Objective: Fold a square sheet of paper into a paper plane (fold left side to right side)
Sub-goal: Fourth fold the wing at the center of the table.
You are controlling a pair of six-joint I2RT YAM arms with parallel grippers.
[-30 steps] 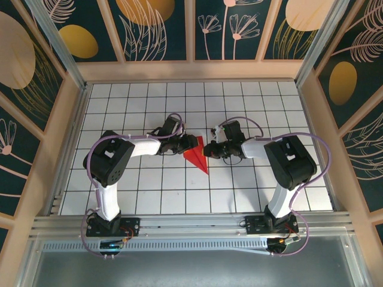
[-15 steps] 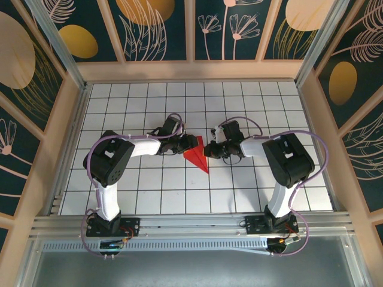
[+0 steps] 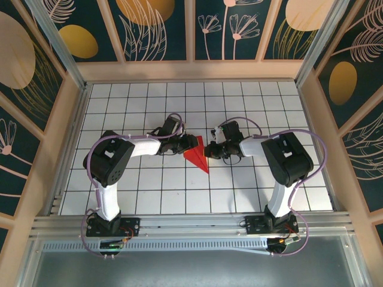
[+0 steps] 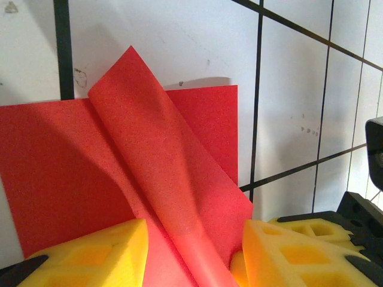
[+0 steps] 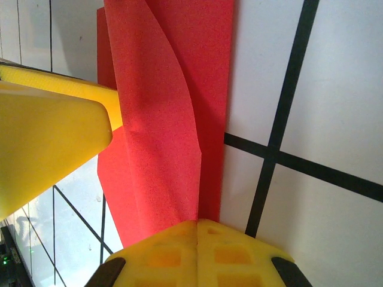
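Note:
The red sheet of paper (image 3: 196, 156) lies mid-table as a narrow folded shape pointing toward the near edge. My left gripper (image 3: 185, 145) is at its left side. In the left wrist view its yellow fingers (image 4: 90, 254) stand apart on either side of a raised, curled flap of the paper (image 4: 161, 161), so the left gripper (image 4: 194, 233) is open. My right gripper (image 3: 209, 149) is at the paper's right edge. In the right wrist view the right gripper (image 5: 197, 226) is shut, its tips touching the paper (image 5: 161, 119) where the flap's edge ends. Whether paper is pinched between them is unclear.
The white gridded table (image 3: 251, 101) is walled by a wooden frame (image 3: 191, 70) on three sides. A yellow finger of the left gripper (image 5: 48, 137) stands close to the right gripper's left. The right arm's black body (image 4: 366, 206) shows at the left wrist view's right edge.
The right arm's elbow has shifted very slightly leftward. The paper and both grippers stay where they were.

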